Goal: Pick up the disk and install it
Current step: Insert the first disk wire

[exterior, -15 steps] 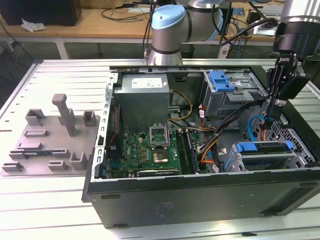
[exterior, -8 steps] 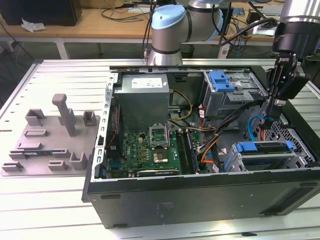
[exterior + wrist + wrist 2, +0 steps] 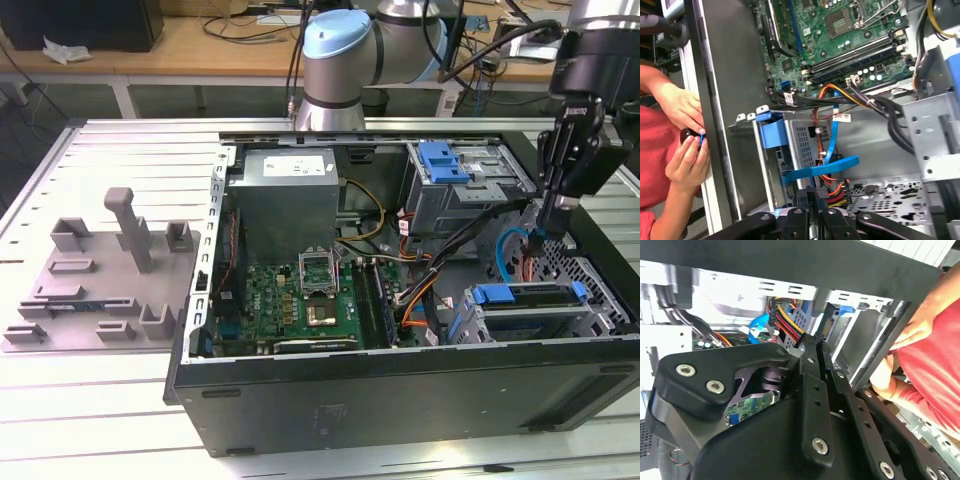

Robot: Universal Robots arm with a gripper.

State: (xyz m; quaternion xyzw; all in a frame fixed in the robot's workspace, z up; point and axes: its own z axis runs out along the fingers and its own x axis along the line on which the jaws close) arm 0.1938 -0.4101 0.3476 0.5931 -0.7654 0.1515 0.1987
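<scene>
An open black case (image 3: pixel 400 400) lay on the slatted table (image 3: pixel 130 150), with a green motherboard (image 3: pixel 300 300) inside it and a grey power supply (image 3: pixel 290 195) just beside the board. A grey tray (image 3: pixel 100 290) with upright posts stood on the table, to the exterior view's left of the case. A blue bracket (image 3: pixel 443 160) sat on top of the metal cage (image 3: pixel 470 200) inside the case.

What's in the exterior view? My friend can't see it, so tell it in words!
A robot arm's gripper reaches down into an open computer case, among cables at the exterior view's right, close to a blue-framed disk sitting in a bay. A grey fixture tray lies on the table at the exterior view's left.
</scene>
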